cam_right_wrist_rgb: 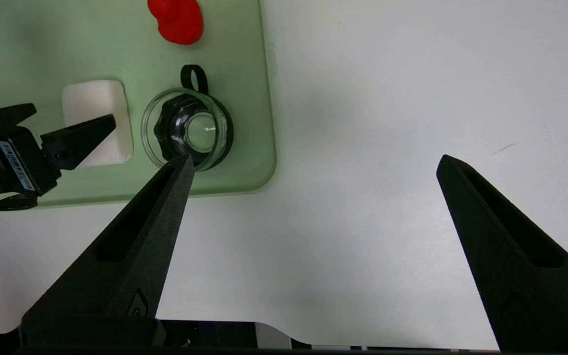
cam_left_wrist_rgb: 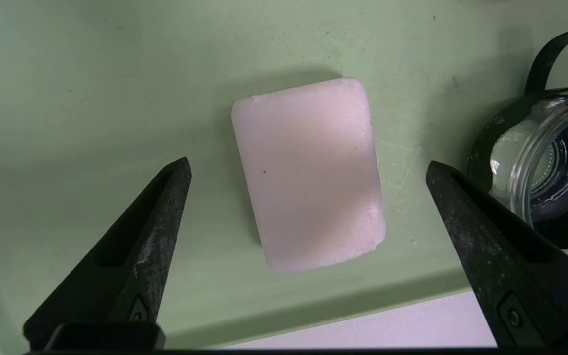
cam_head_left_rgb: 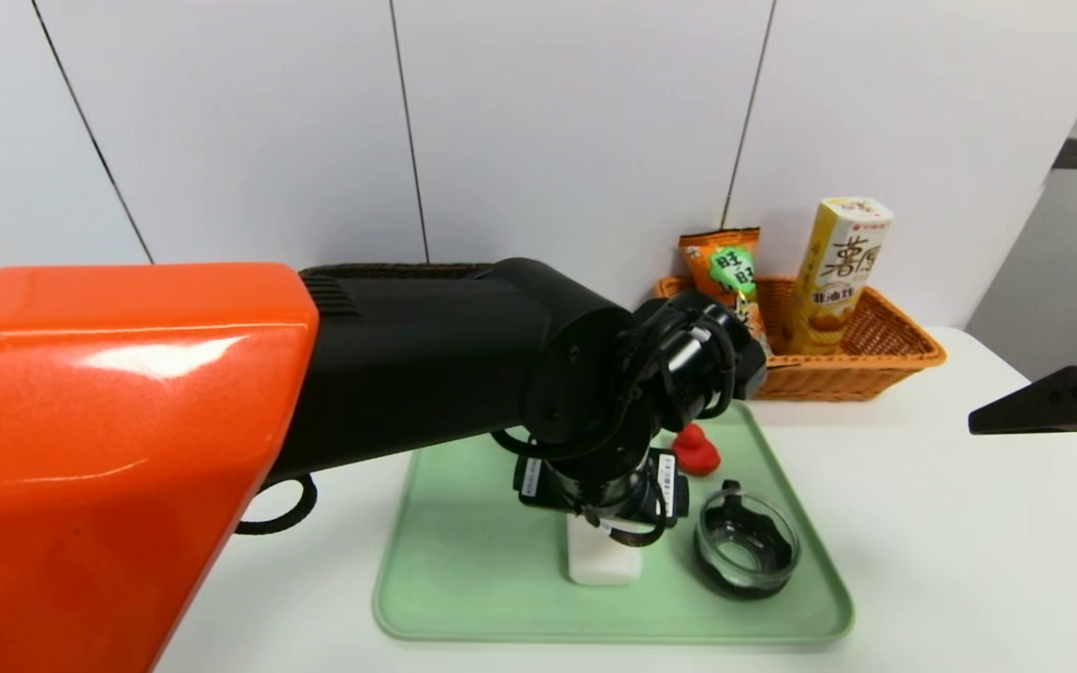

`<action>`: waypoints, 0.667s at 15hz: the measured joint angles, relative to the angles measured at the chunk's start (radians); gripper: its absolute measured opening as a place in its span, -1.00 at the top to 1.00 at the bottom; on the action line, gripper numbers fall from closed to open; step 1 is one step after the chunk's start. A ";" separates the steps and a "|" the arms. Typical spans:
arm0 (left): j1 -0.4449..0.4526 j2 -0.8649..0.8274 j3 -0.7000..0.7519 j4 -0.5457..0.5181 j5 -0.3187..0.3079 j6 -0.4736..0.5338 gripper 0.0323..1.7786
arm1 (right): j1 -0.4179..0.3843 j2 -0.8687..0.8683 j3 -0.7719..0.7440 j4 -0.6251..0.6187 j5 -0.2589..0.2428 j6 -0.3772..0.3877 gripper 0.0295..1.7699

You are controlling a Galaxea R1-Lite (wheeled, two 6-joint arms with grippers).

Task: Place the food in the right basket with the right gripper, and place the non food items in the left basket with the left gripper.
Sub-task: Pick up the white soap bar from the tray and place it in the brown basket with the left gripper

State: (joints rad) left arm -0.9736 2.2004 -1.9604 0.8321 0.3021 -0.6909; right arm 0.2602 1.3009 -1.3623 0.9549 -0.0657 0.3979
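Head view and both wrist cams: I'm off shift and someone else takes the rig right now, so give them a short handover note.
Left gripper: open, above the white soap bar on the green tray, straddling it, not gripping.
Right gripper: open, empty, over bare table to the tray's right.
Done: snack bag and yellow carton stand in the right basket.
Left: soap bar, glass jar and red item remain on the tray. The left basket is hidden behind the left arm.
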 joint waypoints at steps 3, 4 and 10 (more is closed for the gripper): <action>-0.001 0.017 0.000 -0.004 -0.005 -0.031 -0.90 | -0.004 0.000 0.000 0.000 0.000 0.000 -0.92; -0.002 0.020 0.000 -0.005 -0.009 -0.043 -0.90 | -0.005 0.001 0.000 0.000 -0.001 0.000 -0.92; -0.007 0.035 0.000 0.011 -0.011 -0.084 -0.90 | -0.010 0.003 0.000 -0.001 0.000 -0.001 -0.92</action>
State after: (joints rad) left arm -0.9804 2.2355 -1.9604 0.8432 0.2909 -0.7749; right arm 0.2500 1.3040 -1.3619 0.9534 -0.0653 0.3968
